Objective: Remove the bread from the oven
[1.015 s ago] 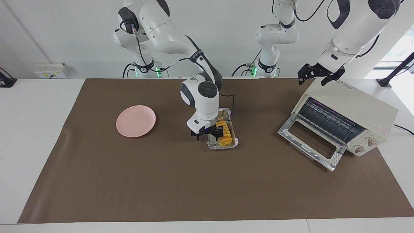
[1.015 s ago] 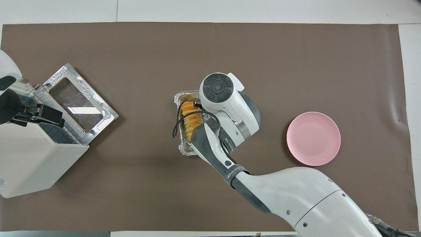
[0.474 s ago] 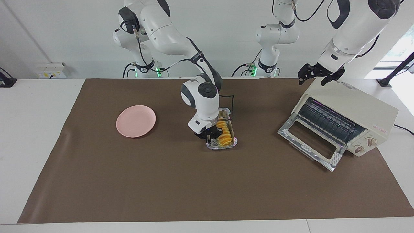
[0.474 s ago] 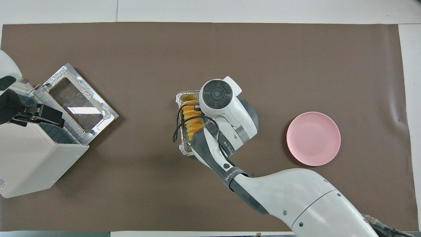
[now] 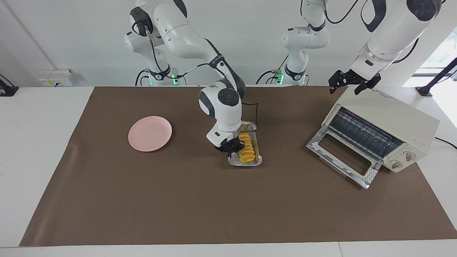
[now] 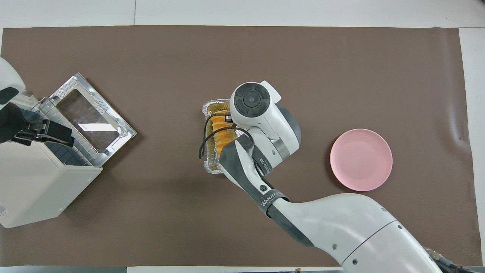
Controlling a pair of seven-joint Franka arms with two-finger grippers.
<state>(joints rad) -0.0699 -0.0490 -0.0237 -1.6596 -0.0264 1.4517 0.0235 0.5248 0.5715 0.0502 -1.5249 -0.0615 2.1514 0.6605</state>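
The bread point(image 5: 247, 150) point(image 6: 221, 132), a ridged golden loaf, lies in a silver foil tray point(image 5: 234, 161) point(image 6: 210, 108) on the brown mat, about midway between the oven and the plate. My right gripper point(image 5: 230, 149) is down at the tray's long rim on the plate's side, shut on that rim beside the loaf. In the overhead view its hand hides the fingertips. The cream oven point(image 5: 392, 117) point(image 6: 34, 182) stands at the left arm's end with its glass door point(image 5: 339, 157) dropped open and its rack bare. My left gripper point(image 5: 351, 85) point(image 6: 45, 132) waits open over the oven's top edge.
A pink plate point(image 5: 150, 133) point(image 6: 361, 159) sits on the mat toward the right arm's end. The right arm's forearm stretches low over the mat from the robots' side to the tray. The oven's open door juts out onto the mat.
My right gripper has gone from open, straddling the tray's rim, to shut on it. The tray with the bread has shifted slightly. The left arm has not moved.
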